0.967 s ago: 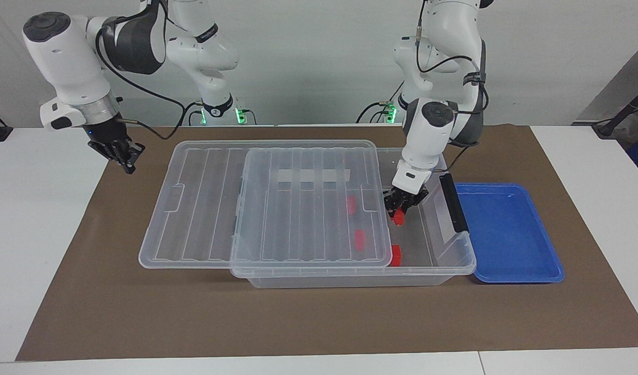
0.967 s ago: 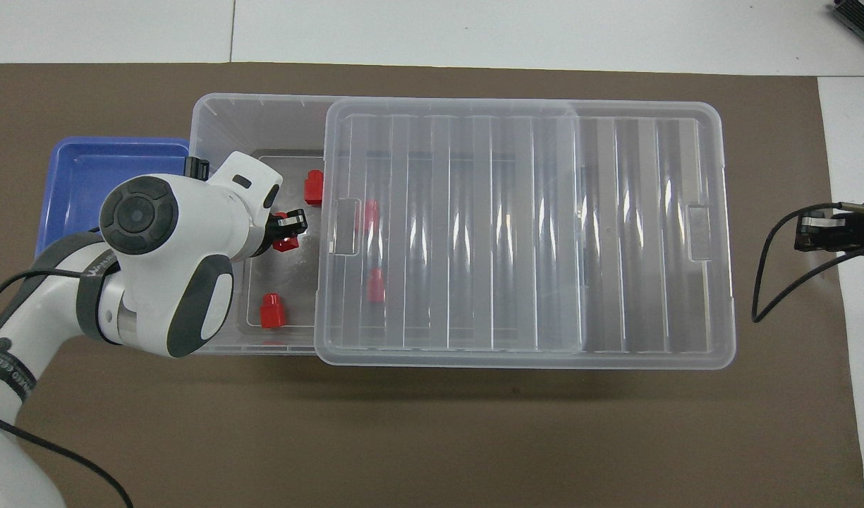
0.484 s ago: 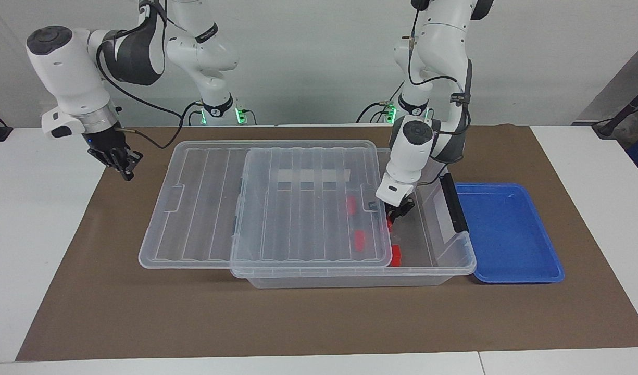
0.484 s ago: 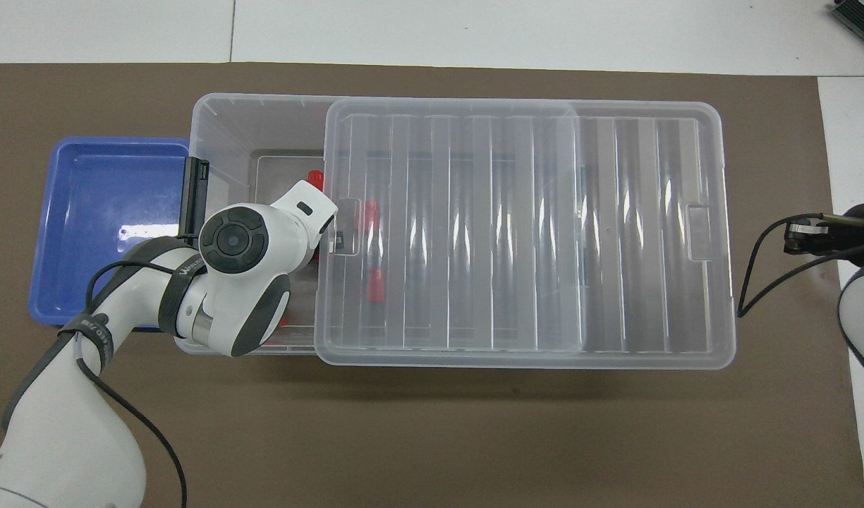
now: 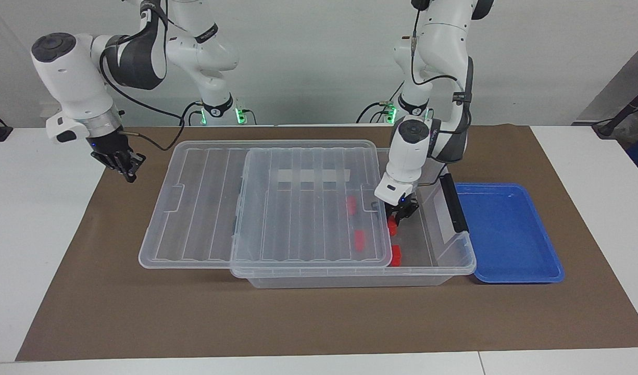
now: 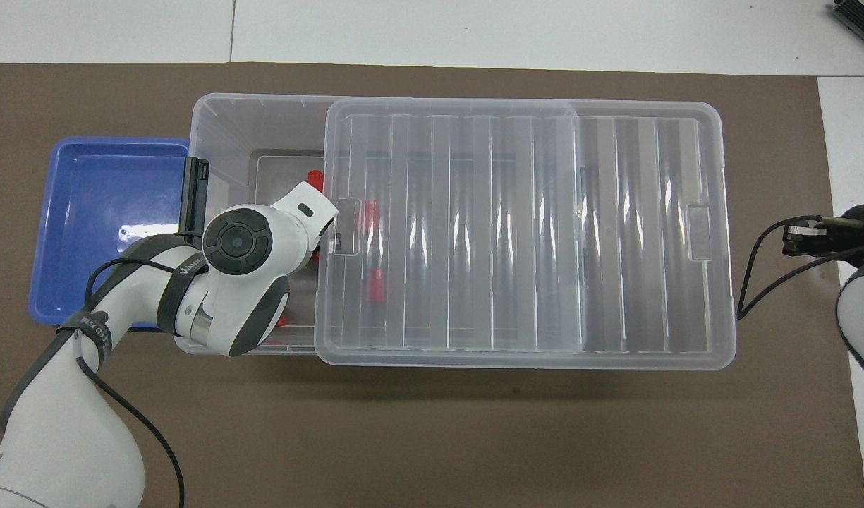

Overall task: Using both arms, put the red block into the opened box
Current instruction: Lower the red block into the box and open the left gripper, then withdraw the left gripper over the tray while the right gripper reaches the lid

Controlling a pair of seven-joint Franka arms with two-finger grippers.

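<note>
We are lowering our left gripper (image 5: 400, 217) inside the box (image 5: 457, 271) — the red block (image 5: 392, 227) is sitting directly beneath its fingertips, but we cannot tell whether they are gripping it; our right gripper (image 5: 122, 164) is waiting, closed and empty.

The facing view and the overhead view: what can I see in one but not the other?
Only the facing view shows the left gripper down in the box at a red block, which the arm hides from above. Both views show a block past the lid's edge. Both show the slid-aside lid, blue tray and waiting right gripper.
</note>
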